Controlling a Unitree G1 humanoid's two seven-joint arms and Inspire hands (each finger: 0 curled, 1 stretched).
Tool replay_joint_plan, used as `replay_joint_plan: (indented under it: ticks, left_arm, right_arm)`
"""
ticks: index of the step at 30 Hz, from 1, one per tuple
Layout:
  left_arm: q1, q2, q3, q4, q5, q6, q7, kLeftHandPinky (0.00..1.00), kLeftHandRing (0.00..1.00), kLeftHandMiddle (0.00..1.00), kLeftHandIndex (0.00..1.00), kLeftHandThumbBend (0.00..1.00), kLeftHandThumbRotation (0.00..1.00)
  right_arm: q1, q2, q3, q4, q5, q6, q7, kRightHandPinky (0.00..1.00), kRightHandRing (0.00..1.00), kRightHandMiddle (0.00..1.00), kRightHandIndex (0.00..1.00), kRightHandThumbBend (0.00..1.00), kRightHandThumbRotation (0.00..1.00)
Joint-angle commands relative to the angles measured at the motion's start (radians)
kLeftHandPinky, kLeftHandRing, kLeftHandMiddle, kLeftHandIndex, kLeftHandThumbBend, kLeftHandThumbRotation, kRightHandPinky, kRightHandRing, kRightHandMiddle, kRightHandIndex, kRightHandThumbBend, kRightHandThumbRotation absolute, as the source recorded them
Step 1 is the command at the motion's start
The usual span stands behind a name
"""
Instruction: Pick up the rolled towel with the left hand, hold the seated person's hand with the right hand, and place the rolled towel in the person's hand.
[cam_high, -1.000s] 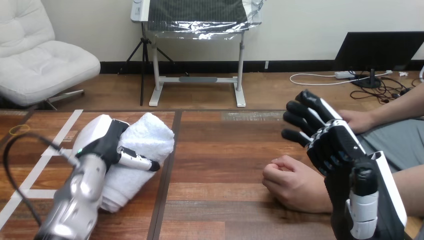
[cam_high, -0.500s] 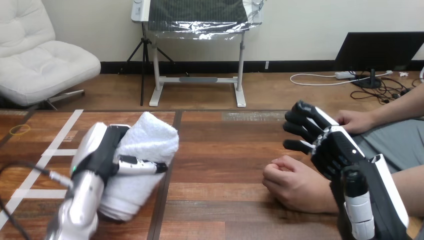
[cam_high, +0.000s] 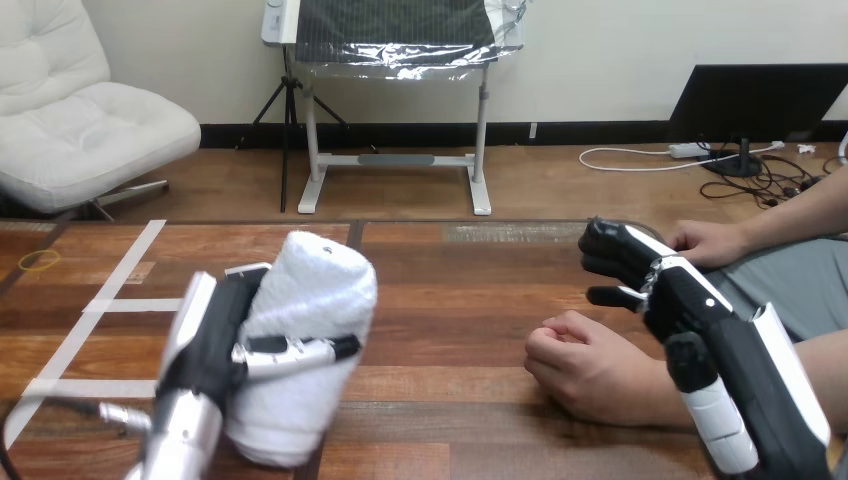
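**Spotter:** Where's the towel?

**Operator:** I've got the rolled towel (cam_high: 312, 295) at the near left. My left hand (cam_high: 222, 335) is wrapped round its middle, thumb across the front. It's a fat white terry roll, tilted, with the top end leaning far and right. From this angle I can't quite tell whether its lower end clears the tabletop (cam_high: 455, 290).

**Spotter:** And the right side?

**Operator:** My right hand (cam_high: 668, 298) hangs just beyond the person's hand (cam_high: 585, 365), fingers loose, nothing in them. The person's hand is a closed fist resting on the wood at the near right. I'd say the lift comes first: raise the roll well clear so the soft cloth doesn't drag, with a grip firm enough that it doesn't unroll. Then I'd bring the right hand under the fist and wait for it to open before carrying anything across.
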Motion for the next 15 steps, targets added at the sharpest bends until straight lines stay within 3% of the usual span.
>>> replay_joint_plan:
  ticks: [1, 15]
  left_arm:
    - [0.007, -0.108, 0.124, -0.386, -0.138, -0.246, 0.089, 0.25, 0.3, 0.37, 0.4, 0.49, 0.0]
    - [0.055, -0.168, 0.122, -0.421, -0.175, -0.34, 0.088, 0.22, 0.29, 0.36, 0.39, 0.43, 0.0]
  right_arm:
    - [-0.235, -0.087, -0.101, 0.053, -0.061, 0.001, -0.036, 0.75, 0.84, 0.85, 0.84, 0.82, 0.99]
    - [-0.311, -0.182, -0.15, 0.133, -0.087, 0.015, -0.032, 0.74, 0.84, 0.86, 0.84, 0.82, 0.94]
